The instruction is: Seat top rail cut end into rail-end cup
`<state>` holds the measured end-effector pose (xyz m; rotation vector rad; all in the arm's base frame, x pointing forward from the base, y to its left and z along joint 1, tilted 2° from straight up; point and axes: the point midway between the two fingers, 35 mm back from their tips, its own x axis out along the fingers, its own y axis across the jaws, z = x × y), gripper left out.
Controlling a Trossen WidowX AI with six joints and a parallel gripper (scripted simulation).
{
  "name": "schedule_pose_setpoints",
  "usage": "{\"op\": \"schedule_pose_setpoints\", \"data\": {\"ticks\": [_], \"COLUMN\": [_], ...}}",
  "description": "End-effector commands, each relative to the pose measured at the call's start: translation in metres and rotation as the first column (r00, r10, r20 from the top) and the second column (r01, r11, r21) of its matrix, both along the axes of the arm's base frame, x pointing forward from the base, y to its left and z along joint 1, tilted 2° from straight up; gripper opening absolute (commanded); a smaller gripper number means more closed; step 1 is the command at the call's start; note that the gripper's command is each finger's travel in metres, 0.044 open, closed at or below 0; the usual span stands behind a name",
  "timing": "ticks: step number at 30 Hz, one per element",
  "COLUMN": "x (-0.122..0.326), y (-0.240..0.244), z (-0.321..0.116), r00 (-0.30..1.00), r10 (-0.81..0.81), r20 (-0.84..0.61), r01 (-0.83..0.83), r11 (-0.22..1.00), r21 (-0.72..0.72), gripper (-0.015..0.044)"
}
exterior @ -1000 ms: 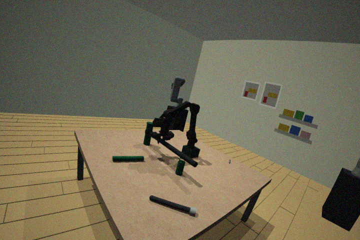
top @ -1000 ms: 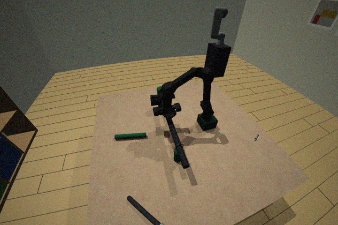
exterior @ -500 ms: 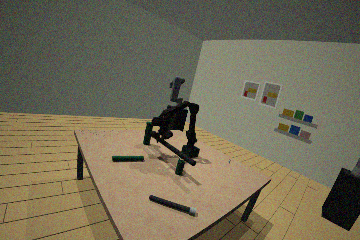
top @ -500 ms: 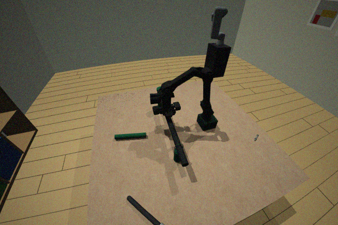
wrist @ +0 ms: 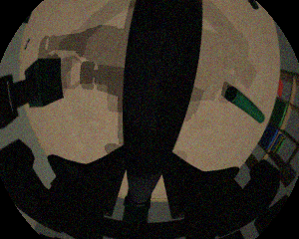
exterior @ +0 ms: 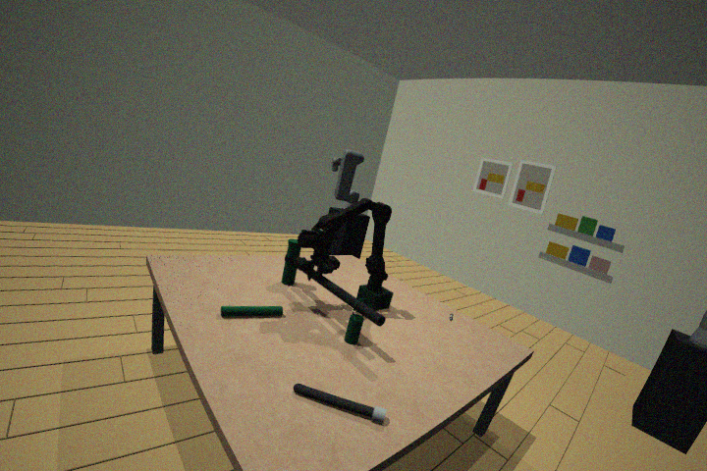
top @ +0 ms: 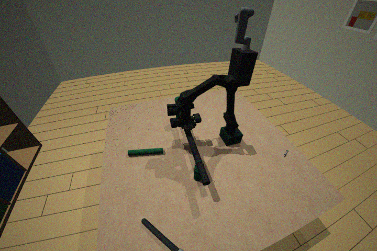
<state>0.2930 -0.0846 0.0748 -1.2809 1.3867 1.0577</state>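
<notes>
Exterior view, centre of the frame: the dark top rail [top: 195, 149] [exterior: 340, 292] [wrist: 161, 75] slopes down from upper left to lower right, passing over the short green post [top: 197, 173] [exterior: 353, 329] — the far end reaches the tall green post [top: 177, 99] [exterior: 289, 264] [wrist: 136, 213]. Its gripper [top: 188, 125] [exterior: 308, 267] [wrist: 145, 147] has its fingers clenched on the rail near that tall post. In the wrist view the rail runs from top centre down between the fingers towards the bottom; whether its cut end is fully in the cup, I cannot tell.

I would expect a stiff, fairly light tube, smooth enough to slip lengthwise or roll in a loose grip. Taking hold near the cut end seems right for steering — a push along its axis should seat it, while a sideways shove might drag the band down.
</notes>
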Motion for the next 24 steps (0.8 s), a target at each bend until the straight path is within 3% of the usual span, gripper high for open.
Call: {"op": "schedule_pose_setpoints", "data": {"ticks": [1, 14, 24], "x": [0.000, 0.002, 0.002], "y": [0.000, 0.023, 0.039], "z": [0.000, 0.025, 0.044], "r00": [1.000, 1.000, 1.000], "r10": [0.000, 0.000, 0.006], "r20": [0.001, 0.001, -0.003], "r01": [0.000, 0.000, -0.006], "r11": [1.000, 1.000, 1.000], "r21": [0.000, 0.002, 0.002], "gripper": [0.0105, 0.0440, 0.0440]}}
